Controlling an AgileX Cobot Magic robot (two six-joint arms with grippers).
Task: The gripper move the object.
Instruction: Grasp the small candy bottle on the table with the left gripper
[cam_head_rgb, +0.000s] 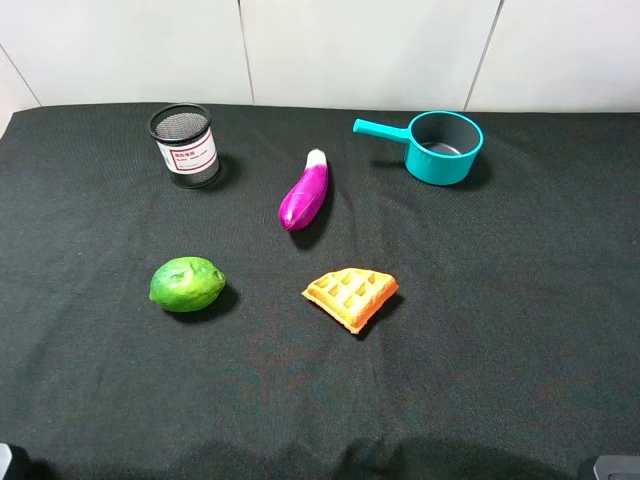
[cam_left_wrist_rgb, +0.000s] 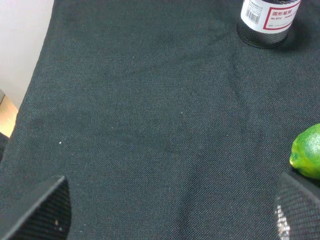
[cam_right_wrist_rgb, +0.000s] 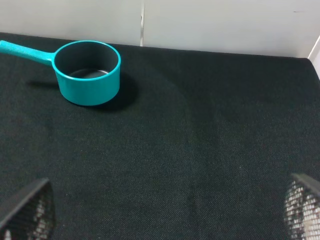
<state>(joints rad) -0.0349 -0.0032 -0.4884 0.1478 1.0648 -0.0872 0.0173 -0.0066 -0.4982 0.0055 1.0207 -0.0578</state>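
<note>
The left gripper (cam_left_wrist_rgb: 170, 215) hung over the near left of the black cloth (cam_head_rgb: 100, 380), its fingers (cam_left_wrist_rgb: 42, 212) spread wide with nothing between them. The mesh cup (cam_head_rgb: 185, 146) stood upright at the far left, with the lime (cam_head_rgb: 187, 284) nearer. An eggplant (cam_head_rgb: 304, 190) and a waffle (cam_head_rgb: 350, 297) lay in the middle, and a teal saucepan (cam_head_rgb: 443, 148) sat far right. The right gripper (cam_right_wrist_rgb: 165, 212) was likewise spread wide and empty.

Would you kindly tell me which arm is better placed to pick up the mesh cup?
Left. The mesh cup stands on the left side, ahead of the open left tool; the right wrist view shows the teal saucepan, not the cup.
</note>
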